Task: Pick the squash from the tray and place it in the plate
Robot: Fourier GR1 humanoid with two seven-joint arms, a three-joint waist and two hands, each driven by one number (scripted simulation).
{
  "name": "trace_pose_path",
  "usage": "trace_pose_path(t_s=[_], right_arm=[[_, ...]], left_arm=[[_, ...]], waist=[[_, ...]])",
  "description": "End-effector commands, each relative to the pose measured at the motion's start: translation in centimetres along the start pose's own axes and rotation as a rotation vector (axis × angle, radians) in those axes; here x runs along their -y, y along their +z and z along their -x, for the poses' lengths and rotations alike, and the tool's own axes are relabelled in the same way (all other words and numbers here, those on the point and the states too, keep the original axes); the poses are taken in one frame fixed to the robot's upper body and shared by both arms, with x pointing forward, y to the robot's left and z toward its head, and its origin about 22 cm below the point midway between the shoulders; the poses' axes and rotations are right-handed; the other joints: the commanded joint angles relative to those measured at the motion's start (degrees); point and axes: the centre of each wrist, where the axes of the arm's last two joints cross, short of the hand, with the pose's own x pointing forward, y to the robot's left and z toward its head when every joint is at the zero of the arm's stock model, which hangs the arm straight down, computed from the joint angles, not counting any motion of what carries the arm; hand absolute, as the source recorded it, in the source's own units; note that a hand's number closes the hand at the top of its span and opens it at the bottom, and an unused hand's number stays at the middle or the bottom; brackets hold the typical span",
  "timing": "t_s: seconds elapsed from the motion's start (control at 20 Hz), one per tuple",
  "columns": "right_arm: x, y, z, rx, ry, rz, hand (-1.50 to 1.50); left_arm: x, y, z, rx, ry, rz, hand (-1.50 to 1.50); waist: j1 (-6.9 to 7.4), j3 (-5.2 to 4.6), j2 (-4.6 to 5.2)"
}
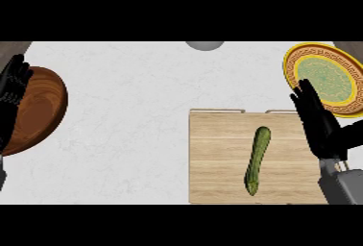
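A pale wooden tray (212, 158) sits at the counter's (120, 96) near edge, toward the right corner, with two handle cut-outs along its far side. The squash (257, 161) lies on it, near the tray's middle. It is a long, slim green one, and its long axis runs almost straight from near to far with a slight lean. The thicker, darker end lies close to the tray's near edge. The narrower tip points at the far edge and a little to the right, roughly toward the plate. Nothing touches it.

The right forearm comes up over the tray's near right corner. The right hand (317, 125) is above the tray's right edge with its fingers straight and pointing away. It grasps nothing and stays clear of the squash. Its fingertips overlap the plate's near rim in this view.

At the counter's left edge is a brown wooden bowl (42, 115). The left hand (13, 91) rests over its left side, fingers up and relaxed, holding nothing.

The plate (327, 79), yellow-rimmed with a green centre, lies at the far right corner. A small grey round object (205, 45) shows at the far edge.
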Motion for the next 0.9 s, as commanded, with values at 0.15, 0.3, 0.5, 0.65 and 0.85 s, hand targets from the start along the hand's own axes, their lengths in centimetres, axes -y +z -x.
trace_pose_path(t_s=[0.15,0.3,0.5,0.65,0.85], right_arm=[[1.6,-1.3,-2.1,0.055,0.026,-0.246,1.50],[6.4,-2.1,-7.4,0.153,0.649,-0.253,1.50],[4.3,2.2,1.5,0.225,0.206,0.062,-1.50],[7.3,4.5,3.9,0.202,0.231,-0.102,-1.50],[7.6,5.0,3.3,0.181,0.447,-0.277,-1.50]], left_arm=[[3.4,1.0,3.5,-0.247,0.124,0.016,0.00],[4.4,2.1,3.9,-0.311,0.160,0.054,0.00],[6.1,3.4,6.1,-0.433,0.232,0.039,0.00],[6.8,2.9,5.5,-0.436,0.234,0.068,0.00],[8.9,1.0,5.1,-0.435,0.227,0.077,0.00]], waist=[[-0.91,1.46,-0.59],[-0.71,-0.79,-0.73],[-2.45,1.53,-0.90],[-0.88,1.48,-0.90],[-1.29,1.43,-0.84]])
